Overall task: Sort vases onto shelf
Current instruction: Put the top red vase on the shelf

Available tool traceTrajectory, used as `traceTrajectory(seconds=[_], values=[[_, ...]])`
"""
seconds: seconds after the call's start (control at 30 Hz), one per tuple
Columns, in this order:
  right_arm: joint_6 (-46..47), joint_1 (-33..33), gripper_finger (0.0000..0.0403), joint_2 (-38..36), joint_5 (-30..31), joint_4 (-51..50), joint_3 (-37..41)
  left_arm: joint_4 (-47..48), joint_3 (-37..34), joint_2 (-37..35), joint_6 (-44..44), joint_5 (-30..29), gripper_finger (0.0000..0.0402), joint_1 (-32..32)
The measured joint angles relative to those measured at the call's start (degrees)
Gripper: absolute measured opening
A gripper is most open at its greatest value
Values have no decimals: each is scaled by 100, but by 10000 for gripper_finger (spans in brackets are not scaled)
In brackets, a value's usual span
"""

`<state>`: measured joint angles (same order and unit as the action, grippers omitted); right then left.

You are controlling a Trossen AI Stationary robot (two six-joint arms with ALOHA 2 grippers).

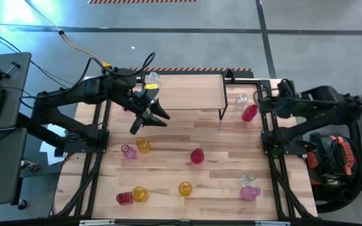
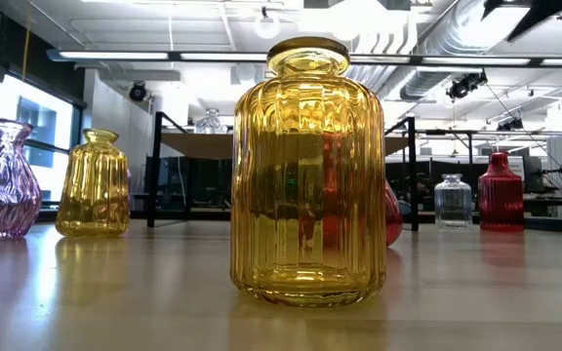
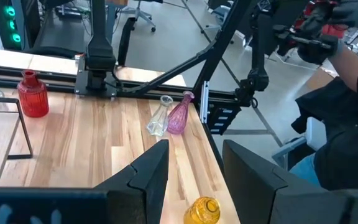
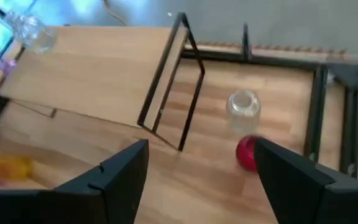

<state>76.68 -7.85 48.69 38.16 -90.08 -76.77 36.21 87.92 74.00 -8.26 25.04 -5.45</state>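
The shelf [image 1: 187,91] stands at the table's far middle, with one clear vase [image 1: 151,80] upright on its left end. A clear vase [image 1: 241,99] and a red vase [image 1: 250,113] stand on the table by the shelf's right end. Several more vases stand on the near half, among them a pink one [image 1: 129,151], yellow ones [image 1: 143,145] [image 1: 185,188] and a red one [image 1: 197,156]. My left gripper [image 1: 151,122] hovers open near the shelf's left front, above the table, with nothing between its fingers [image 3: 148,177]. My right gripper [image 4: 197,180] is open and held high at the table's right edge, looking down on the clear vase [image 4: 243,109] and the red vase [image 4: 247,152].
A clear vase [image 1: 247,178] and a pink vase [image 1: 250,193] lie at the near right; a yellow vase [image 1: 139,193] and a red vase [image 1: 124,198] sit at the near left. A person in dark clothes [image 3: 347,124] is beyond the table's near edge.
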Motion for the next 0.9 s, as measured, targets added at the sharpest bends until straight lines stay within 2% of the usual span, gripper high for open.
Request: traceTrajectory(seconds=[0.1,0.17,0.27,0.53,0.77,0.9], values=[[-215,387,270,-277,-399,254,193,-1,0,0,42,0,142,0],[-16,662,270,-358,-576,-17,336,-4,0,0,43,-2,142,0],[-85,1062,270,-496,-978,100,769,-8,0,0,88,-4,142,0],[-256,1929,270,-488,-1858,165,1687,-4,0,0,103,-4,142,-2],[-625,2612,270,-481,-2127,891,2057,-4,0,0,103,-4,142,-2],[-927,3188,270,-332,-2243,989,2146,-4,0,0,103,-5,142,-2]])
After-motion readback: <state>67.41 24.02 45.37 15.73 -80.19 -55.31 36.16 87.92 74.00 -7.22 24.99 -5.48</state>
